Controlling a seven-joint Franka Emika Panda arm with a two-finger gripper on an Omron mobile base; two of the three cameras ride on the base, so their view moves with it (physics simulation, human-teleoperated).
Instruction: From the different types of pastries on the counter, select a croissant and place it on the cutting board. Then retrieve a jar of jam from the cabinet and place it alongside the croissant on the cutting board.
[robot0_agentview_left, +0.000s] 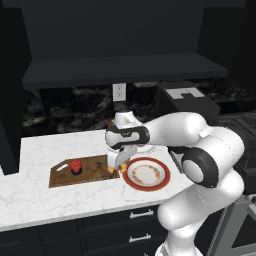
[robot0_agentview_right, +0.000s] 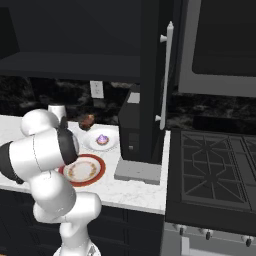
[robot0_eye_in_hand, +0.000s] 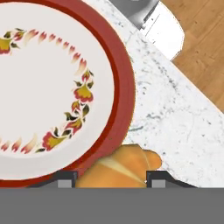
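Your gripper (robot0_agentview_left: 119, 167) sits at centre frame in the left base view, its wrist housing covering most of the fingers, so the jaw gap cannot be read there. In the hand view the croissant (robot0_eye_in_hand: 119, 168) lies at the bottom centre between the two dark fingertips (robot0_eye_in_hand: 66, 178), which press against its flanks: you are clenched on the croissant, though its lower part is hidden by the grey gripper body. In the left base view only an orange sliver of the croissant (robot0_agentview_left: 123, 166) shows below the hand, above the right end of the cutting board (robot0_agentview_left: 95, 172) and just beside the red-rimmed plate (robot0_agentview_left: 147, 174); whether it touches the board cannot be told. The jar of jam (robot0_agentview_left: 75, 166) stands upright on the board's left half, left of centre frame, well apart from the gripper. The counter (robot0_agentview_left: 40, 200) runs across the lower left. In the right base view your arm hides the board entirely; the plate (robot0_agentview_right: 83, 170) shows partly behind the elbow, the purple-frosted cupcake (robot0_agentview_right: 102, 139) sits on a white dish at centre left, and the dark brown pastry (robot0_agentview_right: 87, 120) lies beyond it, small and hard to make out.
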